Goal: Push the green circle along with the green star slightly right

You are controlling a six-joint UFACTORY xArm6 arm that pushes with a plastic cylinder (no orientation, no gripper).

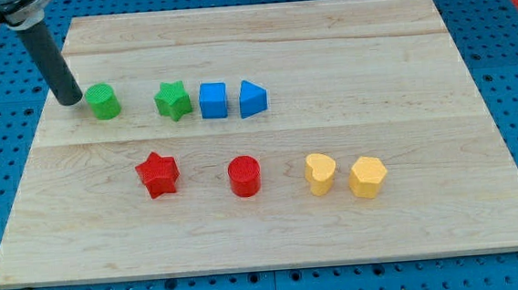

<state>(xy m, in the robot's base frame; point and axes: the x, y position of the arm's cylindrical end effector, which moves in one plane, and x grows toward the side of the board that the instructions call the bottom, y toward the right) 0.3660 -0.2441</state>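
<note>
My tip (70, 100) is down on the board (274, 226) near its top-left corner, parked just to the left of the green circle (103, 101); whether it is touching, I can't tell. No jaws on this rig, only a bare rod, so nothing to open or close.

The green circle sits toward the top-left corner, and the green star (173, 101) is to its right with a clear gap between them. Just off the star's right side is the blue cube (213, 101), then the blue wedge (252, 99), all in one row along the top half.

The line-up looks good: tip, circle and star fall nearly on one straight line. I'd judge the right play is a slow, level push toward the right edge, through the circle's centre so it doesn't roll off sideways. The circle must close the gap and meet the star squarely.

Watch out: the star has almost no room. Any real travel will shove the blue cube too, so keep it short.

The red star (158, 174) lies lower down, well clear.
</note>
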